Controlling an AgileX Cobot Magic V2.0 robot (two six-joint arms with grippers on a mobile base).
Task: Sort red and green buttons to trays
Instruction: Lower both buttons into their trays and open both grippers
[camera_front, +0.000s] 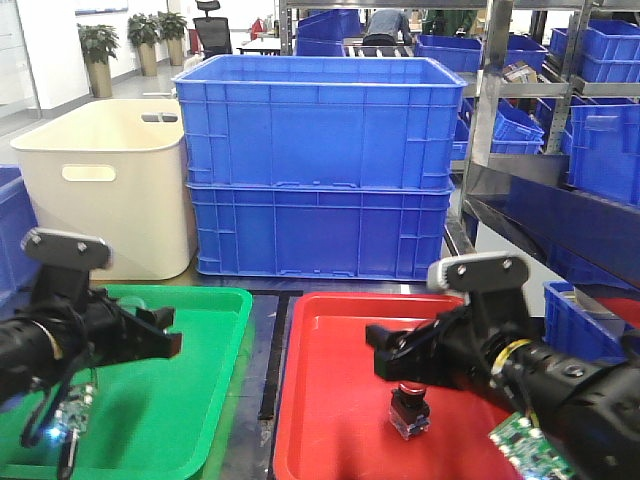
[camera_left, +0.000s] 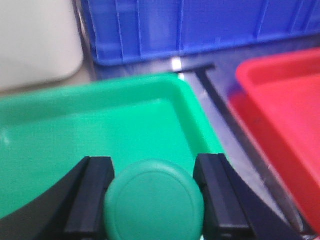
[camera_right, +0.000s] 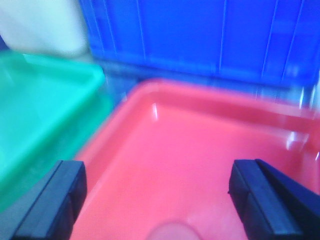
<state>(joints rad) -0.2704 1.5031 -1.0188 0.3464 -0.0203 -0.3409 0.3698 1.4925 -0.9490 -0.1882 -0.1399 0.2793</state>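
My left gripper (camera_front: 160, 335) hangs over the green tray (camera_front: 200, 400). In the left wrist view this gripper (camera_left: 154, 167) is shut on the green button (camera_left: 154, 202), whose round green cap fills the gap between the black fingers, above the green tray (camera_left: 75, 125). The red button (camera_front: 408, 408) stands upright in the red tray (camera_front: 330, 400). My right gripper (camera_front: 395, 358) is open just above and behind it. In the right wrist view that gripper (camera_right: 157, 175) is wide open over the red tray (camera_right: 200, 150), and the red button's cap (camera_right: 172, 232) shows blurred at the bottom edge.
Two stacked deep blue crates (camera_front: 320, 180) stand behind the trays, with a cream tub (camera_front: 110, 190) to their left. Metal shelving with blue bins (camera_front: 590, 110) is on the right. A black strip (camera_front: 270, 350) lies between the trays.
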